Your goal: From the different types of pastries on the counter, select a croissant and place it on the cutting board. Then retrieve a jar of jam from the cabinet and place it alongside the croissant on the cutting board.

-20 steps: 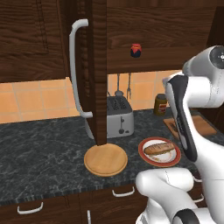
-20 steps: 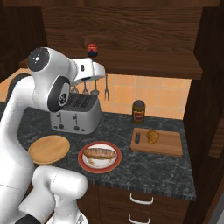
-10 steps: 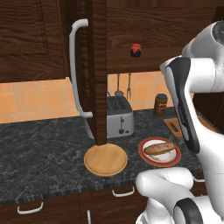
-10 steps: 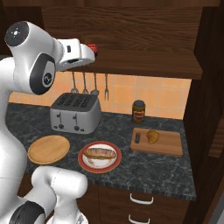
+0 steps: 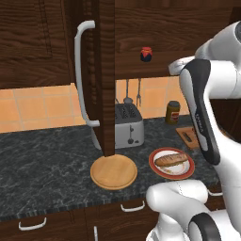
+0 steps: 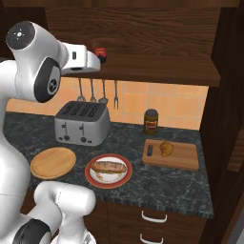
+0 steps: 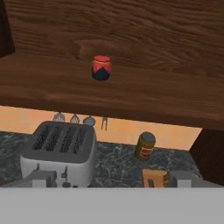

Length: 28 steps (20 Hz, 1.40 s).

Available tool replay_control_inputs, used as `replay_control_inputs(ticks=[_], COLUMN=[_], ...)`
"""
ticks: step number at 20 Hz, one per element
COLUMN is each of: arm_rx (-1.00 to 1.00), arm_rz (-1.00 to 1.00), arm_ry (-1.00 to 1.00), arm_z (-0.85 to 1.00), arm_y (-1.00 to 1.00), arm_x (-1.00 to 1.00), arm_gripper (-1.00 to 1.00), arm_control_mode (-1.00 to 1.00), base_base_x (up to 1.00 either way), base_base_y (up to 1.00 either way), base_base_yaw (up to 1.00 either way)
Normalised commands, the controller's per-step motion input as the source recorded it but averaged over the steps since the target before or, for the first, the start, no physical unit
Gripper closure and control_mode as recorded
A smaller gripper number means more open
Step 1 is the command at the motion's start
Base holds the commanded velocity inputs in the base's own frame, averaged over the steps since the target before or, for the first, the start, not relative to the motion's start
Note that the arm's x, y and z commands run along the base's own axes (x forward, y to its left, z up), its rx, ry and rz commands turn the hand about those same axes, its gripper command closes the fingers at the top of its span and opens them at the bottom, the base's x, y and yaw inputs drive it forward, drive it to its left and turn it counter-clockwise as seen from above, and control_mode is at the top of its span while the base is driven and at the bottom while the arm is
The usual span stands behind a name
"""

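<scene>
The jar of jam (image 7: 101,67), dark with a red lid, stands on the open cabinet's shelf (image 7: 131,94), straight ahead of my gripper (image 7: 113,178). The gripper's fingertips (image 7: 41,177) stand wide apart with nothing between them. From the right base view, the gripper (image 6: 95,61) is level with the jar (image 6: 100,53) and just short of it. The croissant (image 6: 166,148) lies on the cutting board (image 6: 181,159) on the counter (image 6: 157,186). The cabinet door (image 5: 104,75) hangs open with its pale handle (image 5: 81,80) towards me. The jar (image 5: 146,54) sits straight ahead of my hand (image 5: 178,67).
A long bread roll (image 6: 109,166) lies on a red-rimmed plate (image 6: 93,177). A round wooden disc (image 6: 53,162) sits left of it, a toaster (image 6: 82,123) behind. An olive-brown bottle (image 6: 151,121) stands by the wall. Utensils (image 6: 103,90) hang under the shelf.
The arm has risen and the hand has lifted from below the shelf to the jar's height. The jaws stayed wide; the counter's things have not moved.
</scene>
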Motion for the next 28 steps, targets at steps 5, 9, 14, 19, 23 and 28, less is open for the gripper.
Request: replay_control_inputs(ticks=[5, 9, 14, 19, 23, 28], arm_rx=[0.03, 0.07, 0.08, 0.0, 0.0, 0.0], arm_rz=[0.0, 0.0, 0.0, 0.0, 0.0, 0.0], arm_ry=[-0.13, -0.17, -0.06, -0.03, -0.03, 0.0], arm_z=[0.0, 0.0, 0.0, 0.01, 0.04, 0.0], arm_y=[0.29, 0.12, 0.01, 0.02, 0.06, 0.14], arm_x=[0.08, 0.06, 0.01, 0.39, 0.56, 0.43], arm_gripper=[-1.0, -1.0, -1.0, -1.0, -1.0, -1.0], arm_control_mode=[-1.0, -1.0, -1.0, -1.0, -1.0, -1.0], base_base_x=[0.0, 0.0, 0.0, 0.0, 0.0, 0.0], base_base_y=[0.0, 0.0, 0.0, 0.0, 0.0, 0.0], base_base_yaw=[0.0, 0.0, 0.0, 0.0, 0.0, 0.0])
